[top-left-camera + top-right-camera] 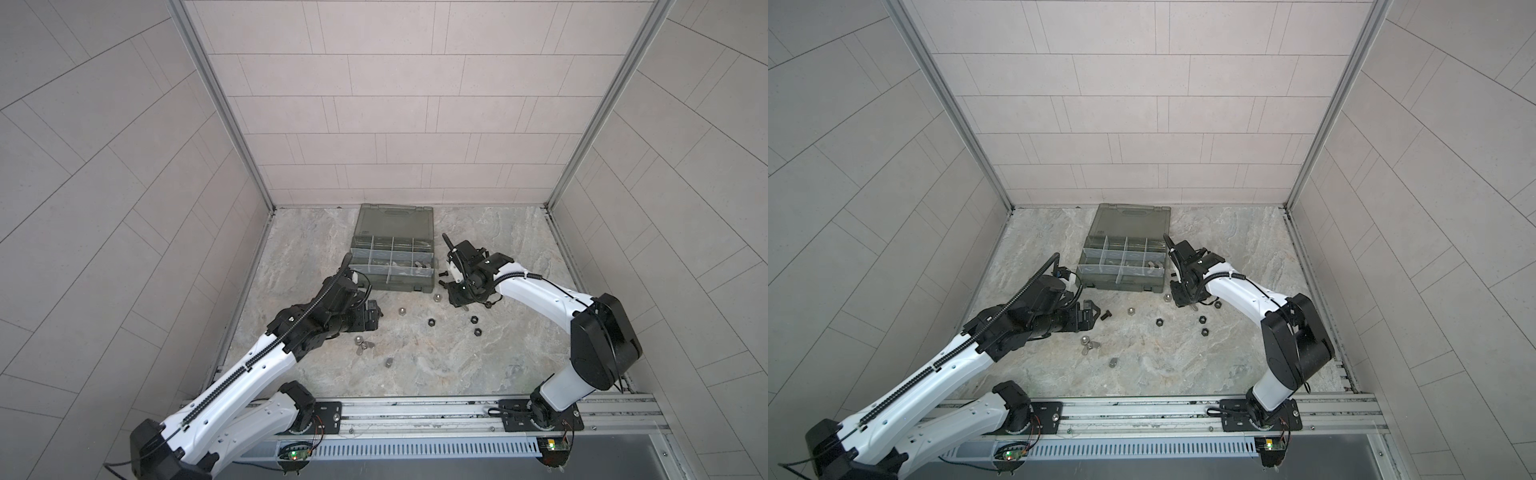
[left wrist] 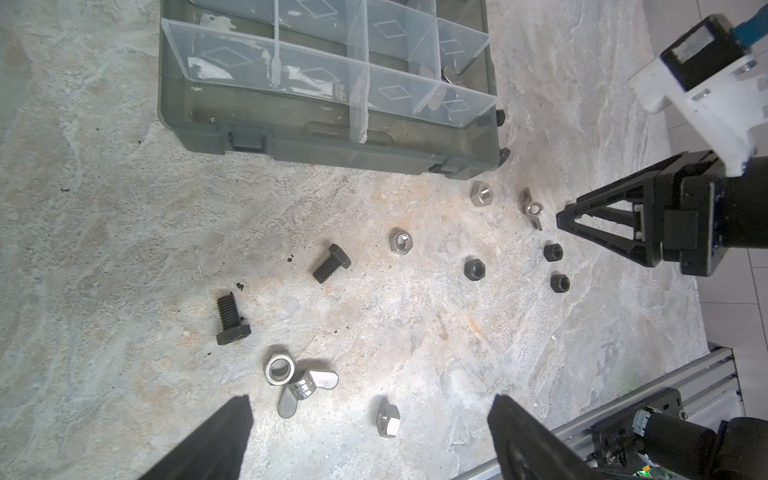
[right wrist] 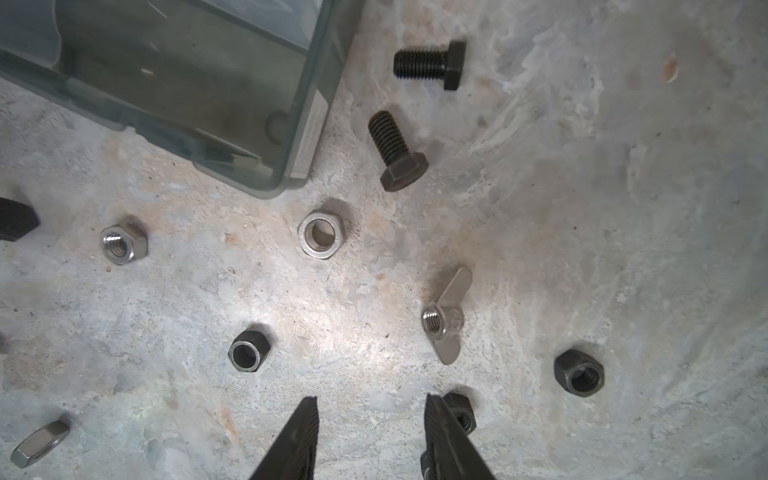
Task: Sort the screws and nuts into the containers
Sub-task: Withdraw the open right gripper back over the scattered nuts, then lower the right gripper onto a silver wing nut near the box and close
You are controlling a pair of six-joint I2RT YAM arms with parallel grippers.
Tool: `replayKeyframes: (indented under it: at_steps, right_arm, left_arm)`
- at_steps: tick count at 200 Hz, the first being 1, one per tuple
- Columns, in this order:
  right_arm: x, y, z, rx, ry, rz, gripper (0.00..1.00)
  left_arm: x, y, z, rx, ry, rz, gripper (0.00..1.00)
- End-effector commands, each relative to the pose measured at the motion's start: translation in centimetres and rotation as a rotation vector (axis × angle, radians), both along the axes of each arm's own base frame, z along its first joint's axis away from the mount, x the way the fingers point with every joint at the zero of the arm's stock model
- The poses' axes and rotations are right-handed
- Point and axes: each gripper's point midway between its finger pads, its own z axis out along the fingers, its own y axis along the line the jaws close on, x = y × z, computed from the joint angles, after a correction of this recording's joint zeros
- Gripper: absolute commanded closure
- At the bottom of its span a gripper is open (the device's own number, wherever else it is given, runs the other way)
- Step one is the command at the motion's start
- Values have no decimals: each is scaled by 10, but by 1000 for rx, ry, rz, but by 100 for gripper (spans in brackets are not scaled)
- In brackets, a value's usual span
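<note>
Black fingers of the left gripper (image 2: 371,400) stood wide apart and empty; the right gripper (image 3: 371,399) gaped less, also empty. Screws (image 2: 332,264) and nuts (image 2: 475,269) lay loose on the marbled table (image 1: 415,365), nearer than the containers (image 1: 390,284), between both arms.

pale tiled walls (image 1: 374,104), marbled grey tabletop (image 1: 415,365)

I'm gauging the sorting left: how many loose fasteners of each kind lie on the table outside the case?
Black bolts: 4
Black hex nuts: 4
Silver hex nuts: 4
Silver wing nuts: 2
Total: 14
</note>
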Motion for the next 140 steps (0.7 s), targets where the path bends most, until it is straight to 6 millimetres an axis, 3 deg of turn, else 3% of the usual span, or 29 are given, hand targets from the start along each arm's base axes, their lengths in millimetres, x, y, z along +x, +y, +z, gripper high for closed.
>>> replayKeyframes:
  at_steps: [1, 54, 140]
  right_arm:
    - [6, -15, -15, -60, 3, -31, 56]
    - [10, -31, -39, -48, 43, -90, 56]
    - [23, -33, -64, 41, 105, -141, 60]
  left_arm:
    - [4, -4, -6, -11, 12, 2, 5]
    - [12, -17, -5, -23, 27, -24, 5]
    - [19, -24, -7, -18, 32, -40, 5]
